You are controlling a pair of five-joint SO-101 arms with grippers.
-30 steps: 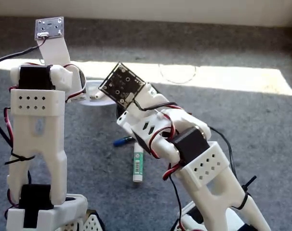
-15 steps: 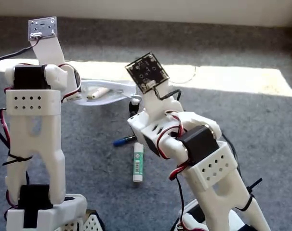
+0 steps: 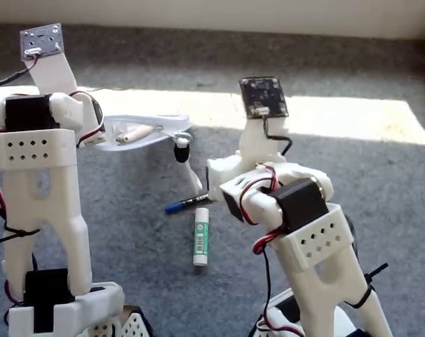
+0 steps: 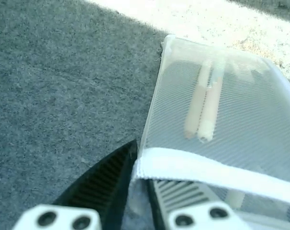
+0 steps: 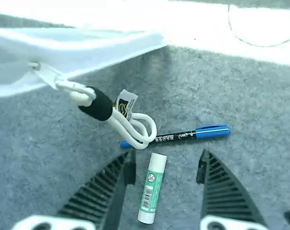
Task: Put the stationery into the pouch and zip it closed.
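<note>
My left gripper point(image 4: 140, 160) is shut on the white edge band of the translucent mesh pouch point(image 4: 240, 120). Two cream sticks point(image 4: 203, 111) lie inside the pouch. In the high view the pouch point(image 3: 151, 130) hangs beside the left arm, and its cord with a black bead point(image 3: 181, 150) dangles toward the carpet. A blue pen point(image 3: 184, 205) and a green-and-white glue stick point(image 3: 200, 237) lie on the carpet below it. My right gripper point(image 5: 165, 168) stands open above the glue stick point(image 5: 151, 189), with the pen point(image 5: 184, 135) and the white cord loop point(image 5: 137, 127) just beyond it.
Grey carpet covers the floor, with a bright sunlit strip point(image 3: 339, 116) across the back. A thin wire ring point(image 5: 260, 28) lies in that strip. The right arm's body point(image 3: 297, 217) stands right of the pen and glue stick.
The left arm has swung left, drawing the pouch out into view. The right arm has turned to the right and away from the pouch, uncovering the pen.
</note>
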